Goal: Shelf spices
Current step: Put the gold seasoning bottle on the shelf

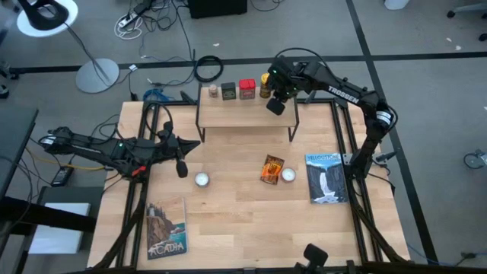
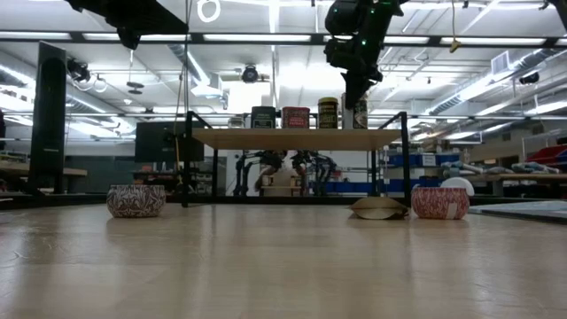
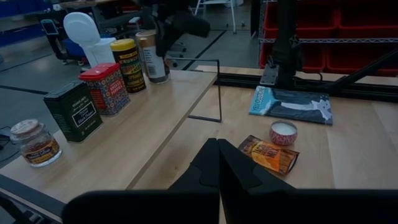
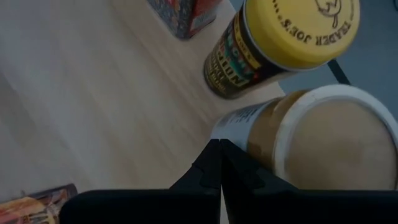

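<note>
left hand (image 1: 181,169): fingers closed, empty, arm stretched high, pointing inward | right hand (image 1: 275,105): fingers closed, empty, arm reaching forward, raised

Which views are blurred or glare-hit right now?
Right wrist view: the tan jar and yellow-lidded jar sit very close and soft, the hand's own fingers dark. Low view: bright ceiling lights backlight the shelf, tins dim. High view: even light, no glare.

"TROSSEN" on right arm (image 1: 344,89); "ACADIA" on book (image 1: 166,229)
</note>
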Available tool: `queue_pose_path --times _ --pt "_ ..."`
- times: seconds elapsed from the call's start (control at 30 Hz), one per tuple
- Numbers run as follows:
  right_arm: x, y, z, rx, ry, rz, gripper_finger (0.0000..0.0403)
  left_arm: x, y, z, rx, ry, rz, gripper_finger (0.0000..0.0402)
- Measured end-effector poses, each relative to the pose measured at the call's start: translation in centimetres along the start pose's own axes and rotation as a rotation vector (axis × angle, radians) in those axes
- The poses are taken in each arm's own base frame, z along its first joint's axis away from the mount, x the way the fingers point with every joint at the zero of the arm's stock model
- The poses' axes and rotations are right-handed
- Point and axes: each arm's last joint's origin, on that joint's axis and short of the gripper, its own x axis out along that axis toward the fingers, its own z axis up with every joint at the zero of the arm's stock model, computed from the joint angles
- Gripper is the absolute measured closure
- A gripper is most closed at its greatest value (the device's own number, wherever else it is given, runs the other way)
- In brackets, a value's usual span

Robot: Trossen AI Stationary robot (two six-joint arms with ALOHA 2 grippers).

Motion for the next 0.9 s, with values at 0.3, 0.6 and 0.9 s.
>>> queue_pose_path --times 0.3,0.6,0.9 --pt "0.1 -0.5 0.1 0.009 -0.016 -0.010 0.0403 0.0 0.0 0.0 0.000 0.000 0.000 0.0401" --pt "0.2 -1.2 0.0 0.024 -0.011 -0.026 0.0403 0.0 0.0 0.0 0.000 0.001 0.000 0.0401" --pt "0.2 -1.7 0.0 0.043 -0.009 -0.034 0.0403 0.0 0.0 0.0 0.000 0.000 0.000 0.0401"
